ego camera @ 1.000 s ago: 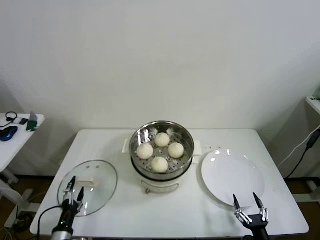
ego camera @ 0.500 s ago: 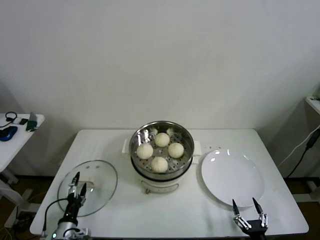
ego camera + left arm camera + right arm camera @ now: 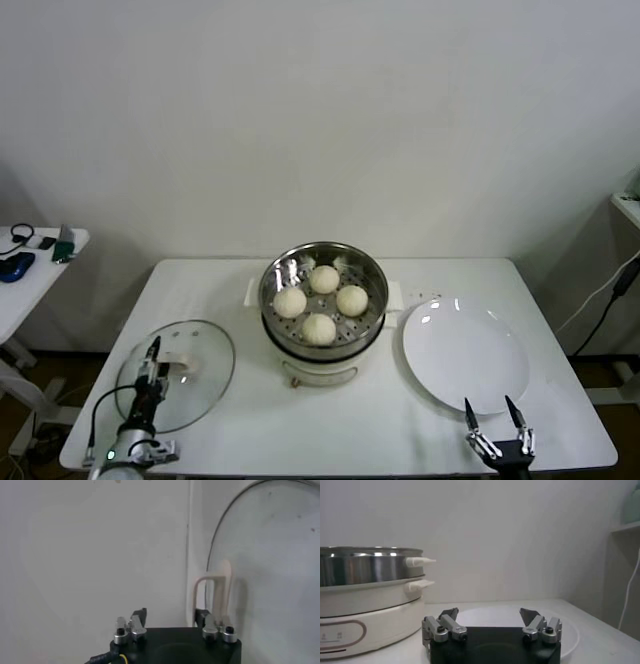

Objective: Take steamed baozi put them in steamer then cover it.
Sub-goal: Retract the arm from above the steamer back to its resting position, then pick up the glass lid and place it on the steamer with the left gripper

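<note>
Four baozi (image 3: 319, 300) sit on the perforated tray inside the steamer (image 3: 323, 262), which stands uncovered at the middle of the desk (image 3: 250, 420). The cover (image 3: 205, 378) lies flat on the desk to the steamer's left and nearer the front edge. The left hand (image 3: 152, 357) is over the cover's handle (image 3: 175, 357), its fingers either side of the bar; whether they have clamped it I cannot tell. A plate (image 3: 465, 352) lies just right of the steamer. The right hand (image 3: 494, 409) waits at the plate's near rim, fingers spread, holding nothing.
</note>
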{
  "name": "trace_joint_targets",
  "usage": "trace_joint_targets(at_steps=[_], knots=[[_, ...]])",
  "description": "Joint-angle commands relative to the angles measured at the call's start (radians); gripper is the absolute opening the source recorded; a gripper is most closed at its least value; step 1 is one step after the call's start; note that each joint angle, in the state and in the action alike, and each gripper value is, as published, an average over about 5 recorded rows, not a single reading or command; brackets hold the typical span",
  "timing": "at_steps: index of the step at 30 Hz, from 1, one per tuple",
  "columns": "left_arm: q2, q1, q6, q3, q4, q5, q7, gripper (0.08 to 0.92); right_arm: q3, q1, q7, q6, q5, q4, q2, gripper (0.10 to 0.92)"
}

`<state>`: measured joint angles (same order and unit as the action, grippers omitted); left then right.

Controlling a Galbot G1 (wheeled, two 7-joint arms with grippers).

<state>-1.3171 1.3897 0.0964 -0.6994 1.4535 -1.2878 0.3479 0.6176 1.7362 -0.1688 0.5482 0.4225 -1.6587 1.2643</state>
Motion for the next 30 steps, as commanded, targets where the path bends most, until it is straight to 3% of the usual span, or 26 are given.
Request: trace_joint_targets(at_steps=[1,17,24,30], knots=[[-0.001,-0.028,0.04,-0.002,-0.083,-0.025,0.02,0.584,0.004,0.0,0.0,0.002,-0.004,-0.003,0.007,0.823],[0.0,-0.035,0.076,-0.009,-0.096,-0.021,0.043,0.146,0.008,0.009,0.0,0.004,-0.005,-0.012,0.022,0.823],[0.02,0.039,0.025,-0.004,0.151,0.065,0.016,0.137,0.015,0.01,0.006,-0.006,-0.015,-0.022,0.02,0.823],[0.105,0.073,-0.076,-0.003,0.371,0.189,-0.073,0.137,0.028,0.01,0.038,-0.04,-0.066,-0.029,0.021,0.823]])
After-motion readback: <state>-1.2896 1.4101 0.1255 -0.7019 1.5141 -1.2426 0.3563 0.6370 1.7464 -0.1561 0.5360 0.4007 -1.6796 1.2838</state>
